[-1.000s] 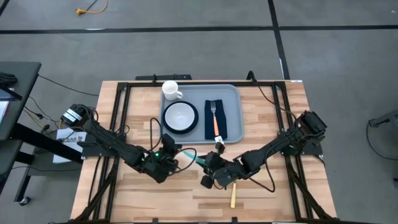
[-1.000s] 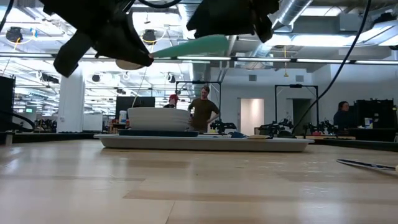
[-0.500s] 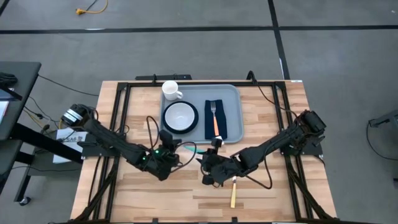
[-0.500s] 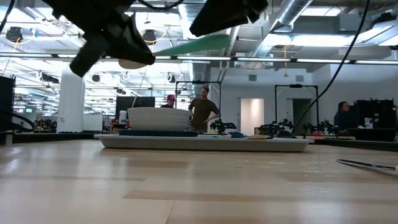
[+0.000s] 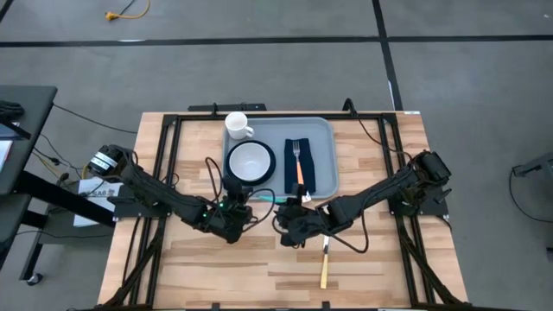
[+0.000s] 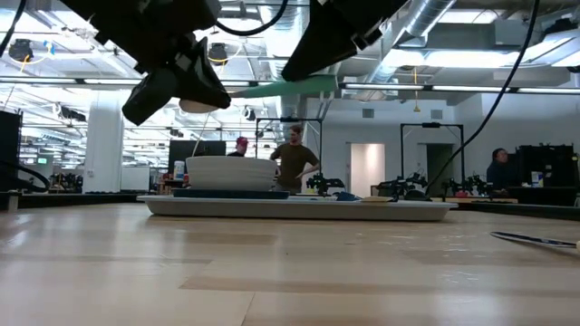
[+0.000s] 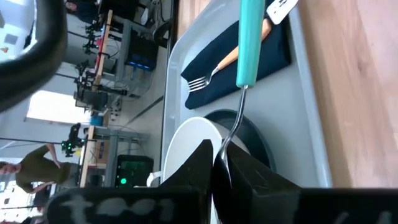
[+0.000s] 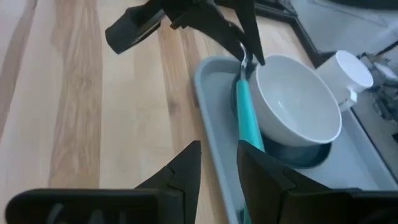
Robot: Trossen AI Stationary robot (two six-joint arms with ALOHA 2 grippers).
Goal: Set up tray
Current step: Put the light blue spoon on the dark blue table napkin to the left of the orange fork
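A spoon (image 5: 264,200) with a teal handle (image 7: 250,43) hangs in the air over the near rim of the grey-blue tray (image 5: 321,138). My left gripper (image 5: 246,207) is shut on its metal end. My right gripper (image 5: 287,219) stands open at the handle's free end (image 6: 317,86). The handle runs behind one of its fingers (image 8: 261,165), and nothing lies between the two. Whether that finger touches the handle I cannot tell. On the tray stand a white bowl (image 5: 251,160) on a dark plate and a white mug (image 5: 238,126), with a fork (image 5: 300,155) on a navy napkin (image 5: 309,177). My left gripper pinches the spoon's metal end (image 7: 229,140) between its two fingers, where the thin neck runs into them. The fingers come from the table's left, slanting down. The spoon is lifted clear and about level, its teal handle (image 8: 247,115) pointing toward my right gripper.
A knife with a yellow handle (image 5: 325,263) lies on the wood near the table's front edge, right of centre. Bare wood (image 5: 216,268) stretches in front of the tray. Black frame rails (image 5: 164,173) run along the table's sides, and people stand in the room beyond.
Both grippers have gone toward the table's far edge, up to the tray's near rim. The spoon went with my left gripper, lifted clear, and its handle now lies along that rim. My right gripper has rolled about its own line and stays open.
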